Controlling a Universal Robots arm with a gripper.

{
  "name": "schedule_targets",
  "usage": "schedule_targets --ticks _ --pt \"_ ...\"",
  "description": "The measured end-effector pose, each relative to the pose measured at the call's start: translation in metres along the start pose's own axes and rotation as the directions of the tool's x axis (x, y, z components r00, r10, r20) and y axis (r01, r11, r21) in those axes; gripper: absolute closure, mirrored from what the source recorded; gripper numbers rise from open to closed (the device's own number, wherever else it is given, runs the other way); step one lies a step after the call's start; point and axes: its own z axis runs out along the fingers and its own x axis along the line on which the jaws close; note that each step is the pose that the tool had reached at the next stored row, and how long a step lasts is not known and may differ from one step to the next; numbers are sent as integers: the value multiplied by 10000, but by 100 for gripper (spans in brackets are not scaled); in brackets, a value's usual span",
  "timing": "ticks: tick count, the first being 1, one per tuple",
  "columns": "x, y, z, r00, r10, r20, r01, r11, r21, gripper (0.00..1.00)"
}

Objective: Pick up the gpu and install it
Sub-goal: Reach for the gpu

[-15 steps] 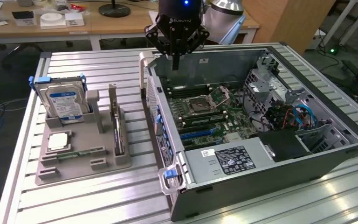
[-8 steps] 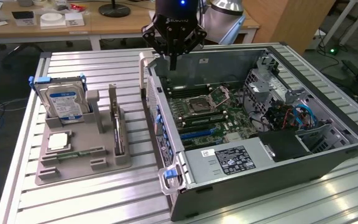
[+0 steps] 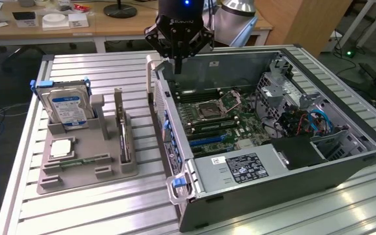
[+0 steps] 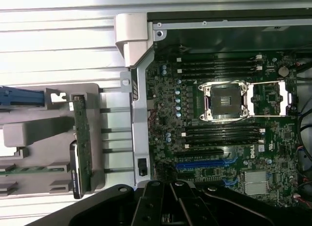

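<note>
While the gpu (image 3: 123, 137) is standing edge-up in its holder (image 3: 77, 182) beside the case (image 3: 273, 196), the gripper (image 3: 176, 66) is hanging clenched and empty above the case's wall, so pickup and installing are both waiting.

you've got the fixture (image 3: 77, 182) on the table (image 3: 96, 210) at the exterior view's left, with the open pc case (image 3: 273, 196) just beside it on the right. in the fixture, the hard drive (image 3: 67, 108) stands upright at the far left. the gpu (image 3: 121, 128) stands on edge along the side nearest the case. the memory stick (image 3: 78, 161) lies flat toward the front, with the cpu chip (image 3: 62, 148) flat just behind it. inside the case, the motherboard (image 3: 214, 117) lies on the floor and the power supply (image 3: 240, 169) is in front of it. the gripper (image 3: 177, 66) hangs over the case's far left corner.
</note>
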Motion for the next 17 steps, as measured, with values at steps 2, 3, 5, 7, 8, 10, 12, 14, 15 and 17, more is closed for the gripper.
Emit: schedule_targets --ticks 2,3,5,7,8,10,12,14,15,17 --pt "22 -2 0 10000 0 1 0 10000 -1 89" --pt "32 -2 -1 10000 0 0 0 10000 0 89" --pt "53 -4 -1 10000 1 0 -1 10000 0 89" --pt "76 -6 -2 10000 1 1 -1 10000 0 89" --pt "89 -6 -2 10000 1 0 -1 10000 0 89" --pt "110 -8 -3 10000 0 0 0 10000 0 89" --pt "134 -10 -3 10000 -1 0 1 10000 -1 89" --pt "160 -12 -4 10000 0 1 0 10000 0 89" --pt "171 -13 -4 10000 0 0 0 10000 0 89" --pt "194 -14 -5 10000 0 0 0 10000 0 89"
